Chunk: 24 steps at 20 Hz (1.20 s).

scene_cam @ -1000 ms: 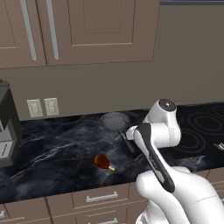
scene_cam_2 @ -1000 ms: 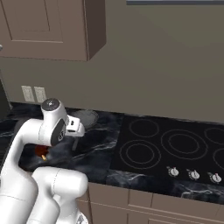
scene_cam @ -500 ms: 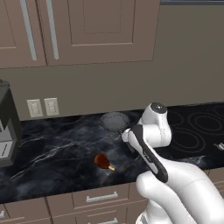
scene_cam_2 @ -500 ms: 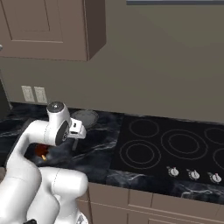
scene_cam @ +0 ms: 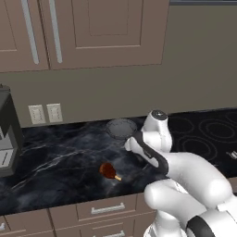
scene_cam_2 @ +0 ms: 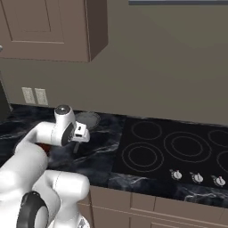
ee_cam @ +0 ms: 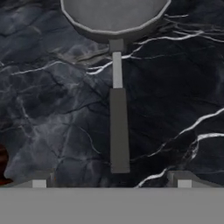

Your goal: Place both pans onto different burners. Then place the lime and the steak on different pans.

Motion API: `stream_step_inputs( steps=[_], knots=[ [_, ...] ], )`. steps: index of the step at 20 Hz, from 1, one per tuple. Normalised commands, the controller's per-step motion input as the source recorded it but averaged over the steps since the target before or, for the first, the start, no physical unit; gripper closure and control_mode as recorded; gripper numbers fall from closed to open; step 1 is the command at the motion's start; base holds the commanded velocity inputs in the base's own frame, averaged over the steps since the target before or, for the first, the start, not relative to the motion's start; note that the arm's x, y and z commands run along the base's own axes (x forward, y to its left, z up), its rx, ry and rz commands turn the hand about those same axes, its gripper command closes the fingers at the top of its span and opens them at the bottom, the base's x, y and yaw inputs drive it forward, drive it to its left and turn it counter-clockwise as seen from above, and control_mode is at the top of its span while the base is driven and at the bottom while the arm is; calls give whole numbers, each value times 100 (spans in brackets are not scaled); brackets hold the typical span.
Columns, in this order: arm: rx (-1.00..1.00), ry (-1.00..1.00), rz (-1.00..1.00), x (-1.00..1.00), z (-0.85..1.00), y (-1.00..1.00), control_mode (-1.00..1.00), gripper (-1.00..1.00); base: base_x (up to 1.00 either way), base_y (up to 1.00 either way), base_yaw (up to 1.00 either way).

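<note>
On the dark marble counter (scene_cam: pixel 55 157), left of the cooktop (scene_cam_2: pixel 178 147), sits the grey pan (scene_cam: pixel 121 127), near the back wall, its long handle (ee_cam: pixel 118 129) running toward me. In my hand view the handle lies straight between my fingertips (ee_cam: pixel 39 181), and my gripper (ee_cam: pixel 111 183) hangs over its near end with the jaws spread wide, holding nothing.

I judge the pan to be rigid metal, fairly heavy at the bowl and light at the handle, so a grip far out on the handle would let the bowl sag and twist. The handle has a thin pale neck by the bowl and a broader dark flat part nearer me; the broad part looks like the better hold, taken across its narrow width and as close to the bowl as I can manage. Smooth metal may slip, so I would close firmly.

The steak (scene_cam: pixel 108 171) lies on the counter nearer the front edge, apart from the pan. The burners (scene_cam_2: pixel 142 156) are bare.
</note>
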Motion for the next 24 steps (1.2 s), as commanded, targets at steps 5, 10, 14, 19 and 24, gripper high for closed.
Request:
stream_step_inputs(
  steps=[5,10,14,19,24],
  knots=[
    [-1,0,0,38,-23,1,-100,-100,0,0,0],
    [-2,0,0,31,-28,0,-100,-100,0,0,0],
    [0,0,0,28,-27,2,-100,-100,0,0,0],
    [0,0,0,24,-26,4,-100,-100,0,0,0],
    [0,0,0,20,-25,3,-100,-100,0,0,0]
  ],
)
